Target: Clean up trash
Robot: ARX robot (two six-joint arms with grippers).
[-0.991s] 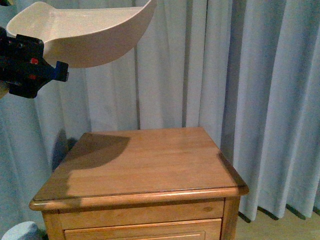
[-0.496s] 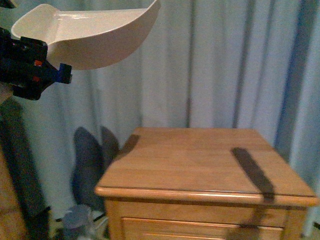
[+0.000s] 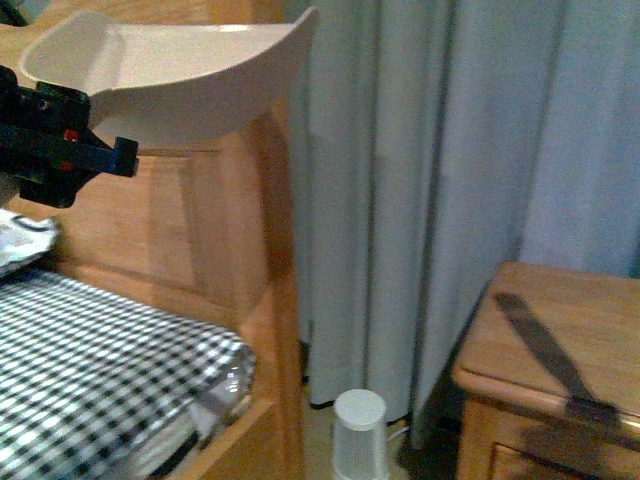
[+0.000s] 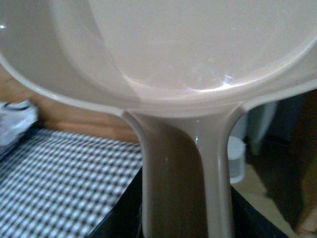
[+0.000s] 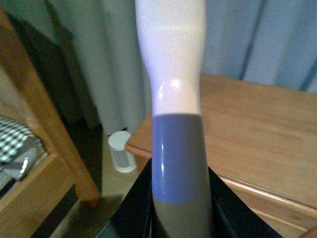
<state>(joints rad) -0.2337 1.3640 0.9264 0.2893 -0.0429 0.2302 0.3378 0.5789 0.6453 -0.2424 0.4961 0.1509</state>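
My left gripper is shut on the beige dustpan and holds it high at the upper left of the front view. In the left wrist view the dustpan's handle runs down between the jaws and its scoop fills the upper part. My right gripper is shut on the brush handle, white above and blue below, in the right wrist view; that arm does not show in the front view. No trash shows in any view, and the inside of the scoop is hidden.
A wooden bed frame with black-and-white checked bedding stands at left. A wooden nightstand is at lower right. A small white bin sits on the floor between them. Pale curtains hang behind.
The front view has swung left: the nightstand slid from centre to the lower right, the white bin slid from the lower left to lower centre, and the bed came into view. The dustpan stays high at upper left.
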